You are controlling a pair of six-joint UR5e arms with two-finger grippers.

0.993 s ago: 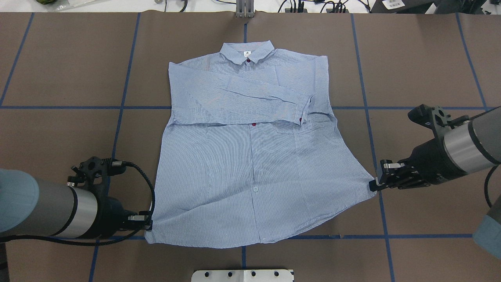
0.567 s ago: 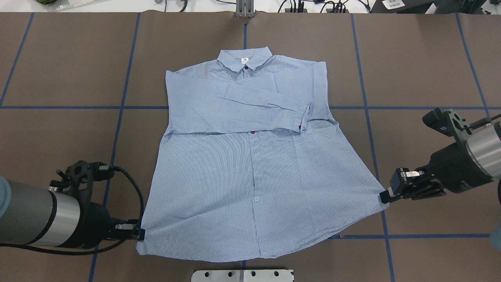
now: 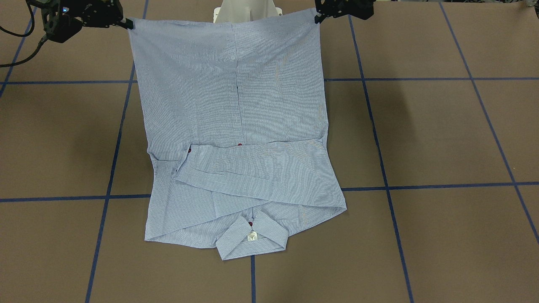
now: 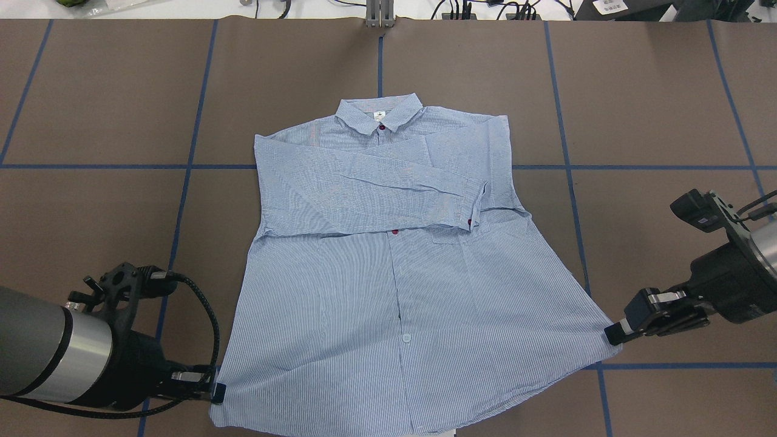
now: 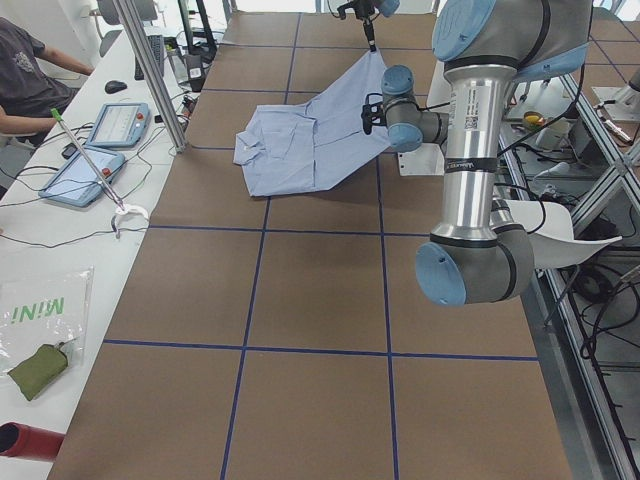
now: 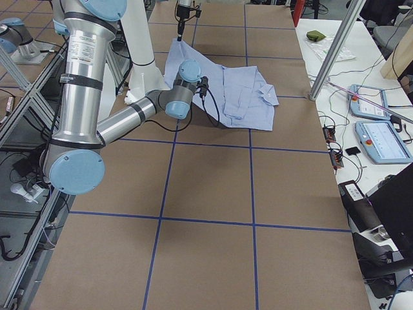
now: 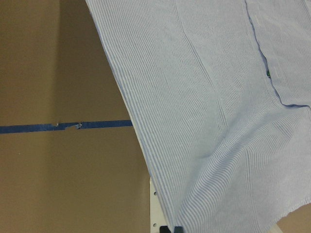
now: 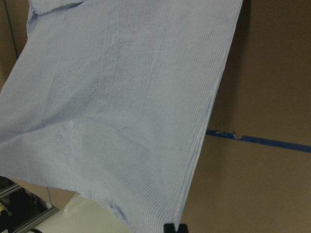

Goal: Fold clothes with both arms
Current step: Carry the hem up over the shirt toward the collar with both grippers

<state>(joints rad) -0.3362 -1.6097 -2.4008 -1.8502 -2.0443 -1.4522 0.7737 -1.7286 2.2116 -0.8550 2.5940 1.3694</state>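
Overhead: set behind the robot, facing forward and down at the shirt [image 4: 388, 273], with its collar farthest and its hem nearest.

Front-facing: set across the tabletop [image 3: 442, 139], beyond the shirt's collar, looking steeply down and back toward the robot. Shares the whole shirt with the overhead view, turned end for end.

Side views: set at either end of the tabletop, well away from the shirt, looking along it and showing it small.

Wrist views: very close, right at the shirt's hem corners, on the left end effector [image 4: 217, 391] and the right end effector [image 4: 612, 332]. Both take in the shirt's lower front and a blue tape line [image 7: 63, 127] beside it.
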